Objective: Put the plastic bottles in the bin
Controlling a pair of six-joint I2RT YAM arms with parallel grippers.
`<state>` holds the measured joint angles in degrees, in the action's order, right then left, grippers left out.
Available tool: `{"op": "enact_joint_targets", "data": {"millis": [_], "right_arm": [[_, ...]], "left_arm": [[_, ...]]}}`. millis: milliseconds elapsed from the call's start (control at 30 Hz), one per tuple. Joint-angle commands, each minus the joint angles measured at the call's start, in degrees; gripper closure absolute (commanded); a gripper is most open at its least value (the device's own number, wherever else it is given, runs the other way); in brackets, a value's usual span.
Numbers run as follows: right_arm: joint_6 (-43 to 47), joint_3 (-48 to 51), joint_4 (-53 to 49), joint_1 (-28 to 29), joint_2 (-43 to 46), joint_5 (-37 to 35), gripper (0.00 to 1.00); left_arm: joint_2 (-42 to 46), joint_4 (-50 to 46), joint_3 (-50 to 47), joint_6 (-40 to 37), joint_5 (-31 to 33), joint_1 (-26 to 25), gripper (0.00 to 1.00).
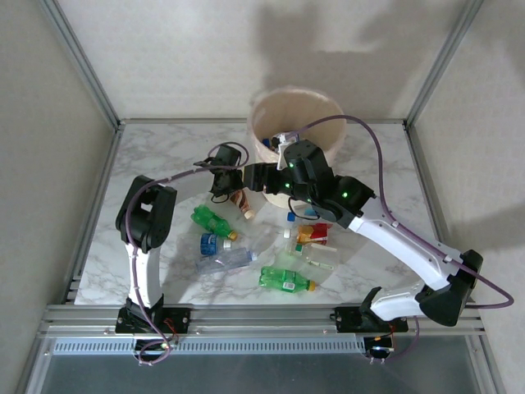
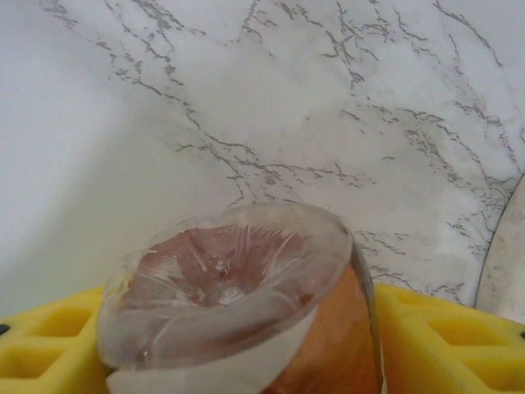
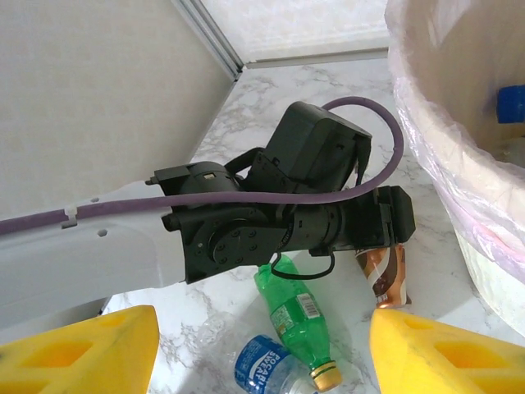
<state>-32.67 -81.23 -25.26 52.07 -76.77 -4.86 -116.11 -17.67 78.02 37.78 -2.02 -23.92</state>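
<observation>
The left arm (image 1: 146, 217) rises from its base at the near edge, folds at a sharp elbow and reaches right across the bench (image 1: 164, 156). Its wrist sits just left of the bin (image 1: 320, 95). The left fingers (image 2: 49, 349) are clenched on the brown-orange bottle (image 2: 328, 345), with 1 yellow pad on each side of it and its clear dimpled base turned toward the wrist camera. From above, that bottle (image 1: 241, 199) slants down from the fingers with its white cap pointing toward the near edge, just beside the bin's wall. I cannot tell whether it touches the bench.

The right arm (image 1: 402, 246) swings out to an elbow at the near right. From there it stretches back left to a wrist hanging against the near side of the bin. The right fingers (image 3: 90, 349) stand wide apart, grasping nothing, and look down past the left wrist.

The other plastic bottles lie loose on the bench between the 2 arms. Among them are a green bottle (image 3: 289, 310) and, next to it, a blue-labelled bottle (image 3: 258, 367). Inside the bin, a blue cap (image 3: 510, 103) shows above the pinkish liner.
</observation>
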Motion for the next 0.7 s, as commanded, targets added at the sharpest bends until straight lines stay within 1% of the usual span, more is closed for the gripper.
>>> {"op": "enact_joint_targets", "data": {"millis": [0,200,300,400,533,667], "right_arm": [[-0.1,-1.9,0.3,0.7,0.6,-1.0,0.31],[-0.3,-2.2,0.5,0.7,1.1,-1.2,0.32],[-0.2,-2.5,0.4,0.7,1.2,-0.7,0.32],[0.0,-2.8,0.2,0.7,0.7,0.5,0.31],[0.5,-3.8,-0.1,0.7,-0.6,2.8,0.27],[1.0,-6.4,-2.4,0.7,-3.1,4.1,0.24]], "left_arm": [[0.1,-1.9,0.9,1.0,1.6,0.3,0.43],[5.2,-2.8,1.0,1.6,0.3,1.8,0.47],[10.6,-3.4,0.7,1.9,-0.7,3.0,0.46],[17.3,-3.0,0.0,2.4,-3.2,4.2,0.45],[25.2,-2.5,0.1,3.3,-8.8,5.4,0.44],[30.4,-1.8,1.1,4.0,-15.9,5.6,0.43]]}}
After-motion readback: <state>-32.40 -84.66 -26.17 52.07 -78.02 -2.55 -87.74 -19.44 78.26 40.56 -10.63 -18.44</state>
